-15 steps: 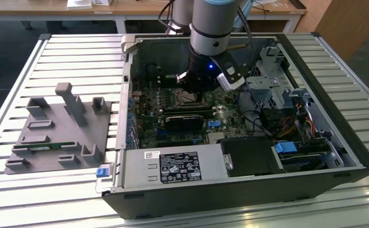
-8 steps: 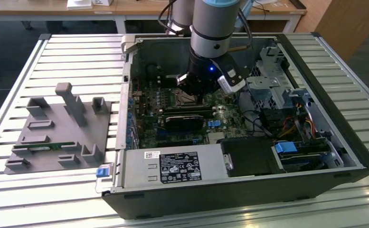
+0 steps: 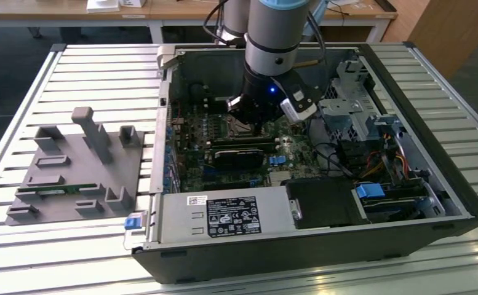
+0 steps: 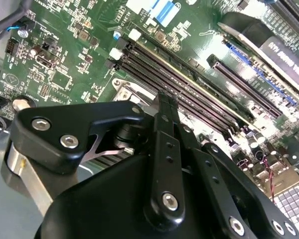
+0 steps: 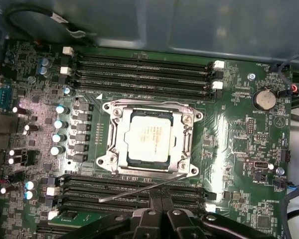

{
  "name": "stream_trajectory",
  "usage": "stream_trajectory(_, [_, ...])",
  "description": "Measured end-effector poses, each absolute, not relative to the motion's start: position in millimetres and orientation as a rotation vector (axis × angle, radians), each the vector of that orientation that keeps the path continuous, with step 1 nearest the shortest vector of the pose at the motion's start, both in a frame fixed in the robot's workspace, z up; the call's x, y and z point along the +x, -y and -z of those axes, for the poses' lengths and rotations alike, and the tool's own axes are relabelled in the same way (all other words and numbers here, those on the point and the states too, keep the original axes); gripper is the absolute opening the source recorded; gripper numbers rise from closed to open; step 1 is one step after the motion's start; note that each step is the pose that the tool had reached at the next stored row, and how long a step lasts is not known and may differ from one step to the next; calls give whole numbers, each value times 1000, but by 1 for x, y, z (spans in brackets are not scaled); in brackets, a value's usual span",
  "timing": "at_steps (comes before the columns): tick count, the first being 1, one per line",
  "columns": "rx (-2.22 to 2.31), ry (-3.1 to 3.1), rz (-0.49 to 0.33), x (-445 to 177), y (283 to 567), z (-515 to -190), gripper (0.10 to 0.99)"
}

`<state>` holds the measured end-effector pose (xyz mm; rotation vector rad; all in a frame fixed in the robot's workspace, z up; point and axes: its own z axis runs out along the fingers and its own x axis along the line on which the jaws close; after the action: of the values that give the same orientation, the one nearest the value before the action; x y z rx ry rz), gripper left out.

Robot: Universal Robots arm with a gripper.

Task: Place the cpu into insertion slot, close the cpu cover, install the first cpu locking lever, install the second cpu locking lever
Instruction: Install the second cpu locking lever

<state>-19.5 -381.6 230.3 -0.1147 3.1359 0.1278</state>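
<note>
In the first wrist view the cpu (image 5: 150, 135), a square chip with a dull silver top, lies in the insertion slot (image 5: 105, 160). The silvery cpu cover (image 5: 120, 134) lies flat around it, framing it in its window. One thin wire locking lever (image 5: 139, 191) sticks out slantwise over the memory slots beside the socket, unlatched. My gripper (image 5: 160, 201) hovers just beside that lever with its black fingers together and nothing between them. In the second wrist view the fingertips (image 4: 165, 99) point at the memory slots beside the socket. The exterior view has the gripper (image 3: 253, 126) low inside the open computer case.
Long black memory slots (image 5: 139, 74) run on both sides of the socket. A black rectangular module (image 3: 239, 157) sits near the gripper, and a power supply (image 3: 222, 216) fills the case front. A grey fixture (image 3: 79, 166) lies on the slatted table at the exterior view's left.
</note>
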Motion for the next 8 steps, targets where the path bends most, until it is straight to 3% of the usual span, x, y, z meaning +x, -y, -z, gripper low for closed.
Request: stream_trajectory(8, [-115, -3136, -128, -40, 384, -230, 106])
